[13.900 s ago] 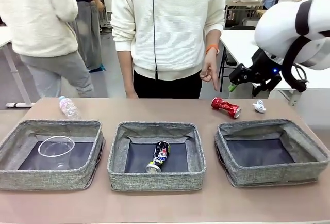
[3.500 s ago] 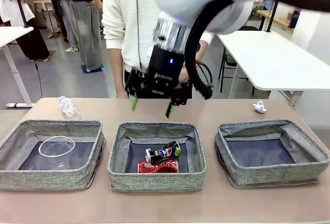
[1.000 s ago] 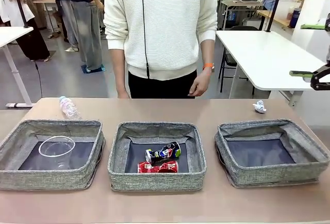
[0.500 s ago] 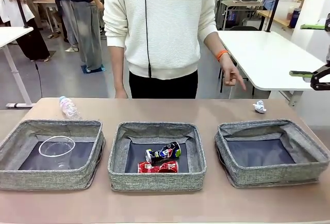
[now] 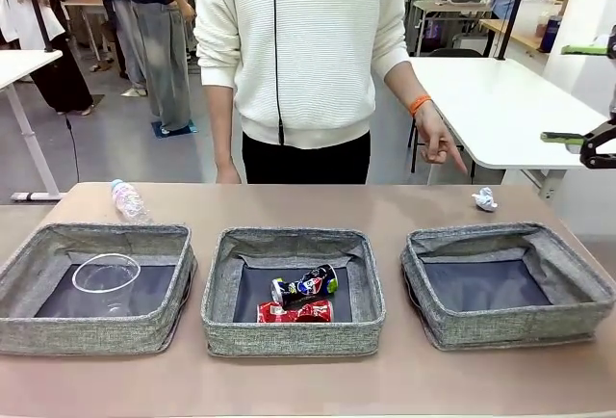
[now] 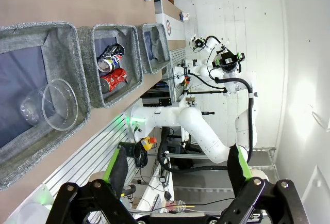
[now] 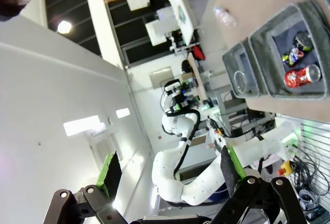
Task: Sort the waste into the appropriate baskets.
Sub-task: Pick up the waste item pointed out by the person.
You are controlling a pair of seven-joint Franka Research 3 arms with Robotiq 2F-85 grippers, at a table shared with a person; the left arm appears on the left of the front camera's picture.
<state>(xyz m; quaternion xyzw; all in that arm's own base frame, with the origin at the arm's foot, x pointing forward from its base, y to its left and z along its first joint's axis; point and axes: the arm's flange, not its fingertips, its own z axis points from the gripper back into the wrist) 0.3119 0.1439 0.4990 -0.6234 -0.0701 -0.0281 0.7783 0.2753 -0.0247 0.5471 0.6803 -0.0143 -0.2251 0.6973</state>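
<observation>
Brown table (image 5: 308, 384) top, waste partly sorted. Crumpled white paper ball (image 5: 484, 199) sits loose on the table just behind the far rim of the right basket (image 5: 510, 326), which has a bare dark bottom. Clear plastic bottle (image 5: 127, 200) lies on its side on the table just behind the far rim of the left basket (image 5: 96, 333). Clear plastic cup (image 5: 106, 274) stands upright in the left basket, mouth facing up. Middle basket (image 5: 289, 339) holds two cans: dark printed drink can (image 5: 306, 285) on its side, and crushed red can (image 5: 294, 312) right in front of it, the two touching or nearly so. All three baskets are in one row, close but apart. Person in a white top stands at the far side; their hand (image 5: 441, 146) is held over the far edge with index finger pointing down, above and left of the paper ball, not touching it. Right gripper (image 7: 169, 168) is off the table's right edge, raised, fingers spread wide, nothing between them. Left gripper (image 6: 177, 163) is off to the side of the table, fingers also wide apart, holding nothing.
</observation>
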